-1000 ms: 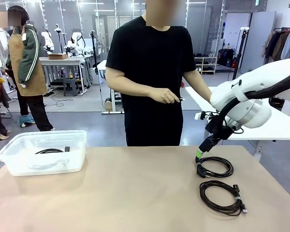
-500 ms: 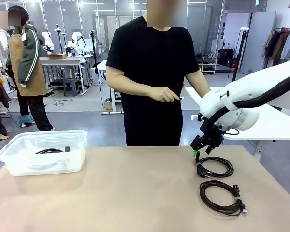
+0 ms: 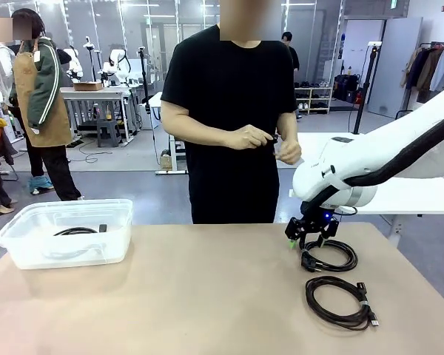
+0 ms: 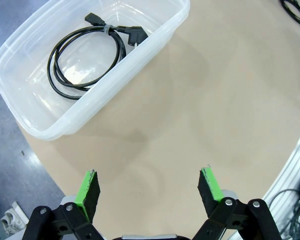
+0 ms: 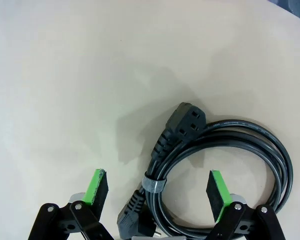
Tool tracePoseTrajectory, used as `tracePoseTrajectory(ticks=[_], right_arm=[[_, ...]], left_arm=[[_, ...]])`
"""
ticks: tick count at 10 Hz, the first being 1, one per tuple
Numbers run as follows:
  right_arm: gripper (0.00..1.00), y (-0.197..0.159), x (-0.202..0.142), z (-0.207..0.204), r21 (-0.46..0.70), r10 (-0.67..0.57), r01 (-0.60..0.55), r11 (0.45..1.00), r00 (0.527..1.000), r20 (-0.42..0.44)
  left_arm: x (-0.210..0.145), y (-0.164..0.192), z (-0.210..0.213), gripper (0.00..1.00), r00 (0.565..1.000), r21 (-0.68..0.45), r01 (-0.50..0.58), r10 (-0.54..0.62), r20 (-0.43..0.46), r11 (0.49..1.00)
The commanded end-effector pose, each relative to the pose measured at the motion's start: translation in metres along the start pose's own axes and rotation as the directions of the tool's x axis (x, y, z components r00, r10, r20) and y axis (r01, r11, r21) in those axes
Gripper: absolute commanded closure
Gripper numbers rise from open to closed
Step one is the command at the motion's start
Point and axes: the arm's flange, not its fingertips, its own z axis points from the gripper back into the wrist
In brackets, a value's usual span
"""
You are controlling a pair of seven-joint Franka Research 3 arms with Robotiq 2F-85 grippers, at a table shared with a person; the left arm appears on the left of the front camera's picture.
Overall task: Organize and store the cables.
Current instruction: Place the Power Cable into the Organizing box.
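Over matte tan table [image 3: 170,296], right jaws released above round black cable coil [image 5: 235,129]; left jaws released.

Robotics lab; white robot arm [image 3: 374,159] over table [image 3: 192,303]; glass partitions [image 3: 144,33], metal workbench [image 3: 96,100] behind

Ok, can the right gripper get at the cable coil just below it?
Probably yes: the right gripper hangs open directly over the cable coil, its banded part between the fingers, with nothing covering it.

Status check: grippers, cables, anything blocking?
Right gripper open over far coil. Left gripper open, empty, by bin holding stored coil. Also loose: near coil. Nothing blocking.
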Motion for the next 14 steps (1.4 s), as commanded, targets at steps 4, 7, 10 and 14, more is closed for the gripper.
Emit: tracePoseTrajectory(ticks=[4, 7, 10, 14], right_arm=[[0.51, 0.008, 0.01, -0.013, -0.075, 0.031, -0.034, 0.997, 0.999, -0.03], [1.0, 0.009, 0.008, -0.016, -0.083, 0.014, -0.017, 0.996, 0.999, -0.039], [1.0, 0.011, 0.005, -0.011, -0.087, 0.007, -0.009, 0.996, 1.0, -0.018], [1.0, 0.011, 0.0, -0.007, -0.101, -0.017, 0.017, 0.995, 1.0, -0.003]], left_arm=[[0.0, -0.001, 0.001, 0.0, 1.0, -0.005, -0.004, 0.004, 0.008, 1.0], [0.0, -0.001, 0.001, 0.0, 1.0, -0.005, -0.004, 0.004, 0.008, 1.0], [0.0, -0.001, 0.001, 0.0, 1.0, -0.005, -0.004, 0.004, 0.008, 1.0], [0.0, -0.001, 0.001, 0.0, 1.0, -0.005, -0.004, 0.004, 0.008, 1.0]])
